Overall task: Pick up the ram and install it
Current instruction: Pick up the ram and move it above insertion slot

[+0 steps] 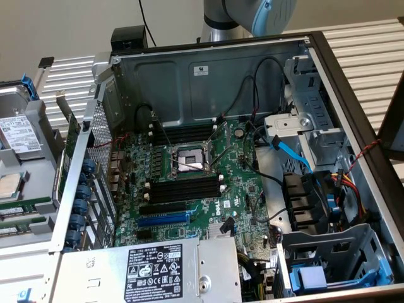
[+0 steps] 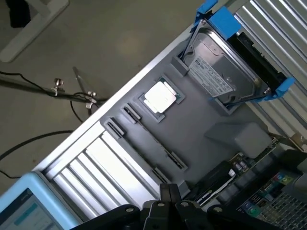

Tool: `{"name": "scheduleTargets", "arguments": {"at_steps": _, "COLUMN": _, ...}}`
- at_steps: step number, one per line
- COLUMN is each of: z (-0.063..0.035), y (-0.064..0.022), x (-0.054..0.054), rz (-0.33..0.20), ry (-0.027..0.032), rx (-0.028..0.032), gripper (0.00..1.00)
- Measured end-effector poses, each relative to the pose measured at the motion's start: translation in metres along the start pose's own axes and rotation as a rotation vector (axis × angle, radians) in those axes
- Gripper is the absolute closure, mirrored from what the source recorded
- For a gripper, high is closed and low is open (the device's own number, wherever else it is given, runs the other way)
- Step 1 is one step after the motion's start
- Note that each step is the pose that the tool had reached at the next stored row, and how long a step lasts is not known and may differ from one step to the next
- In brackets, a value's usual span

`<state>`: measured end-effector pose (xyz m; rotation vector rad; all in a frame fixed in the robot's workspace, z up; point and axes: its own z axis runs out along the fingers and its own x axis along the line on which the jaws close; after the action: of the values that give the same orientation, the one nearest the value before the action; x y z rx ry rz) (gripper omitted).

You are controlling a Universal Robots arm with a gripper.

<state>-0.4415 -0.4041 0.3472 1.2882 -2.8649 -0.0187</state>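
nothing lifted yet, as far as i can see: on the exterior view's left the long, thin dark-green ram stick [image 1: 28, 204] lies in the grey plastic parts tray [image 1: 39, 173], near a square silver processor chip [image 1: 9, 184]. the black end effector [image 2: 169, 194] hangs above that tray, pinched shut and empty (no board between its tips). further right the long black plastic motherboard slots [image 1: 183, 189] are bare; the open case's perforated metal wall [image 1: 101, 158] stands between tray and board.

The arm [image 1: 247, 14] shows a grey and blue joint at the top of the exterior view, while the gripper [image 2: 169, 192] has its dark fingers pressed together.
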Motion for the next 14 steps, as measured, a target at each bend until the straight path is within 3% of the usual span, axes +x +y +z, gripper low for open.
{"name": "scheduleTargets", "arguments": {"at_steps": 14, "z": 0.0029, "y": 0.0, "x": 0.0, "rz": -0.256, "ry": 0.0031, "rx": -0.0015, "gripper": 0.89}}
